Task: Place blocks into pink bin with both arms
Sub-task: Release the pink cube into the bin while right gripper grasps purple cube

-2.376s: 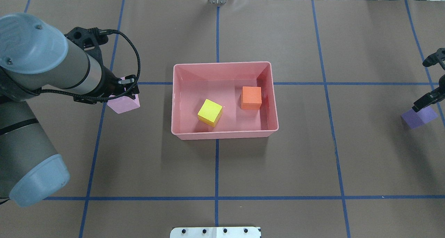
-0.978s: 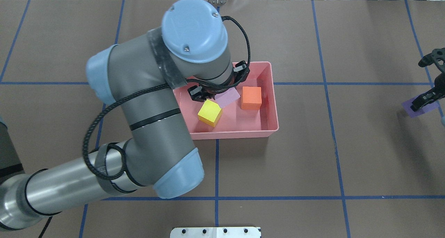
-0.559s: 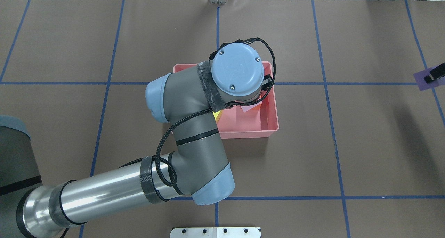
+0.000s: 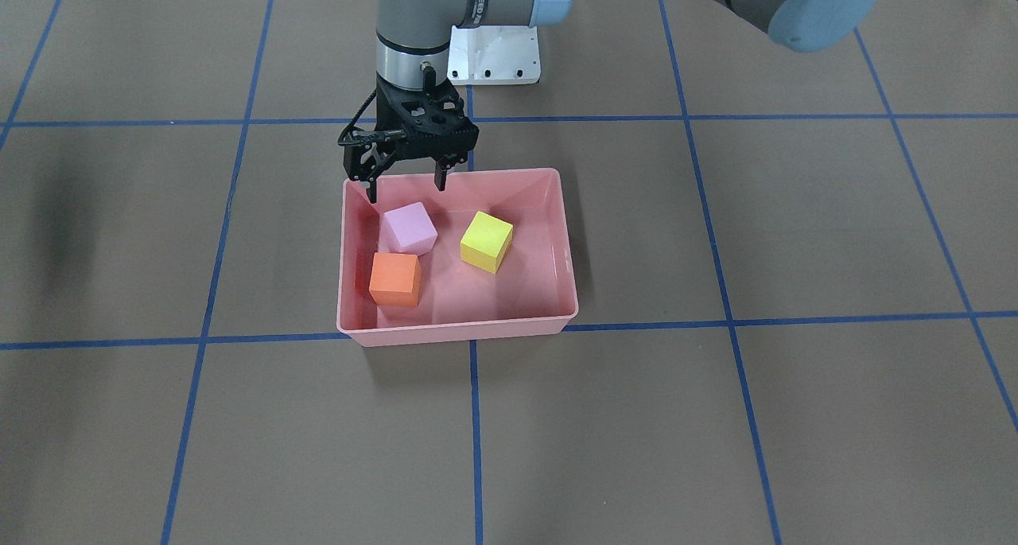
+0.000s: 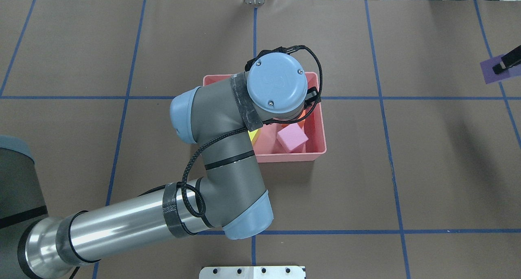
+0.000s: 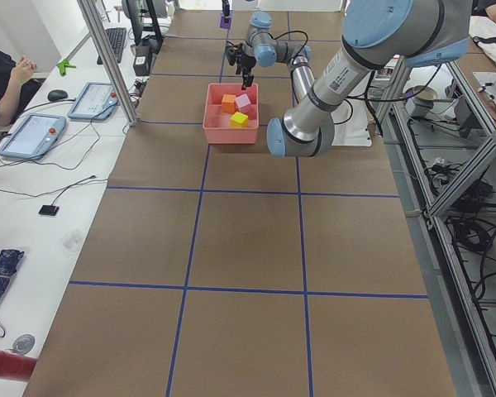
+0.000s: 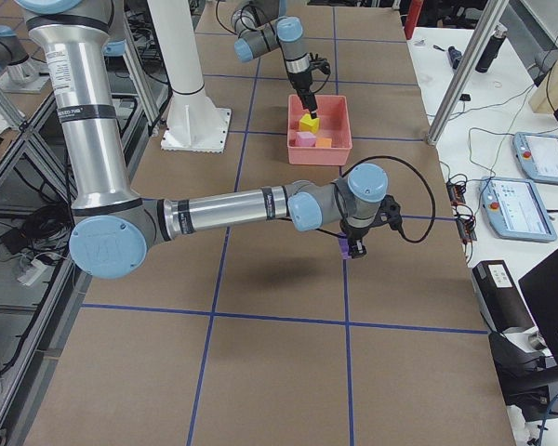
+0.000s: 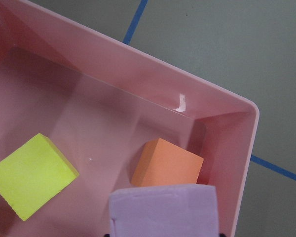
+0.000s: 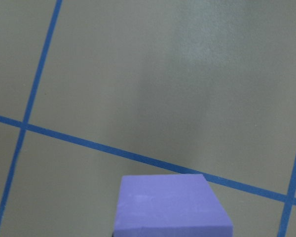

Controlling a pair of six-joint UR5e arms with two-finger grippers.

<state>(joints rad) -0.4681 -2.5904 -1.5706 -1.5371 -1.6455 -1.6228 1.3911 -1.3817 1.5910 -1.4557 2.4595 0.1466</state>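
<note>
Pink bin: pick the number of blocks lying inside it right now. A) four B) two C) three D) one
C: the orange block, the yellow block and the pink block all sit inside the pink bin, while the purple block is far off to the side, outside it.

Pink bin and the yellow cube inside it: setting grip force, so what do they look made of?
Salmon-pink rectangular bin: probably moulded plastic, smooth and glossy; its wall shows a bright glint. Yellow cube: likely foam, matte, with no shine.
</note>
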